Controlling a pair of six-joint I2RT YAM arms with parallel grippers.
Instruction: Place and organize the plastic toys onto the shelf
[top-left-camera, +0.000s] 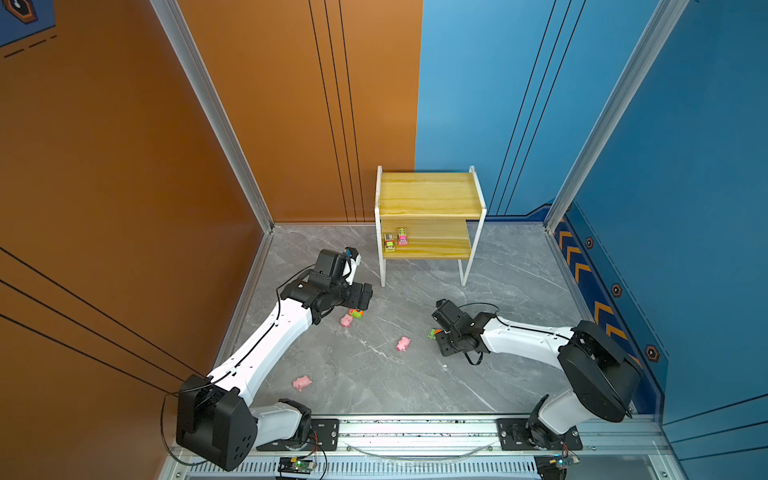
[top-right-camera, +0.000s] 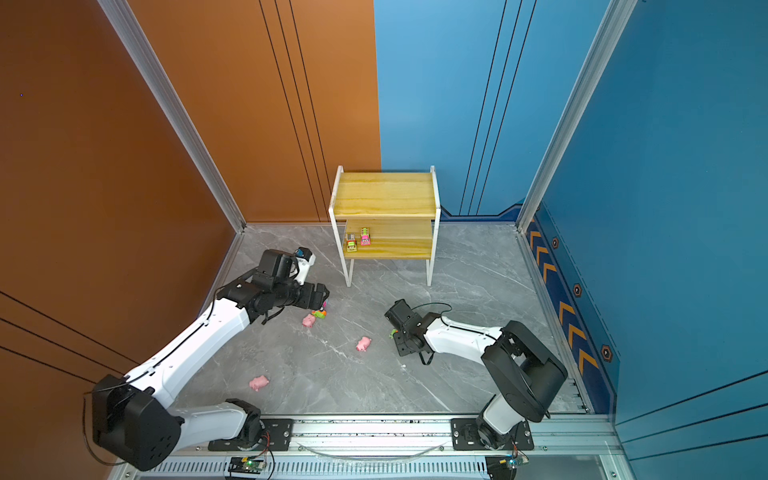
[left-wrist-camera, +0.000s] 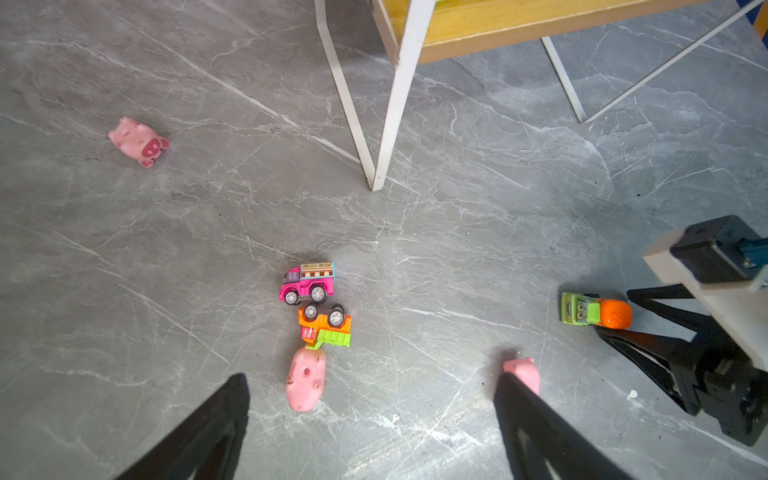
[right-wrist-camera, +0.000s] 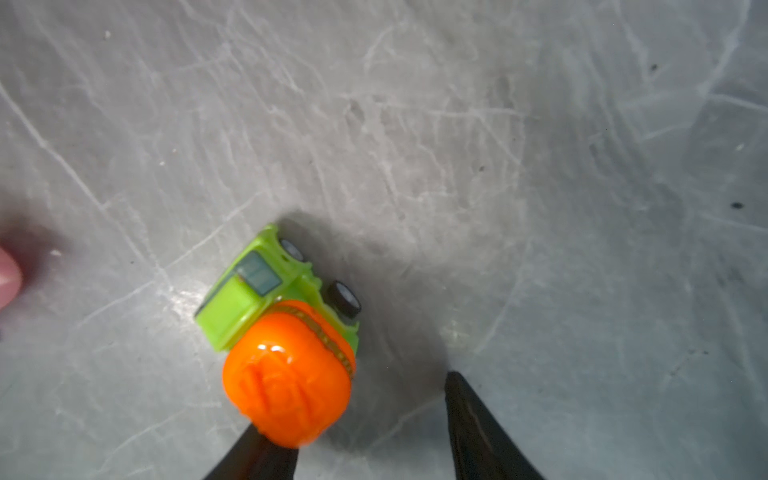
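Note:
The shelf (top-left-camera: 430, 199) (top-right-camera: 384, 199) stands at the back; two small trucks (top-left-camera: 389, 242) (top-left-camera: 402, 236) sit on its lower board. My left gripper (left-wrist-camera: 372, 378) (top-left-camera: 360, 302) hangs open above a pink truck (left-wrist-camera: 308, 282), an overturned orange and green truck (left-wrist-camera: 326, 326) and a pig (left-wrist-camera: 305, 384). My right gripper (right-wrist-camera: 361, 407) (top-left-camera: 439, 337) is open and low over the floor. A green truck with an orange drum (right-wrist-camera: 282, 328) (top-left-camera: 435, 333) stands upright by one finger (right-wrist-camera: 257, 457); bare floor shows between the jaws.
More pigs lie on the grey floor (top-left-camera: 519, 291): one in the middle (top-left-camera: 402, 344), one near the front (top-left-camera: 302, 382). The shelf's white legs (left-wrist-camera: 390, 124) stand just beyond the left gripper. Walls close in the sides.

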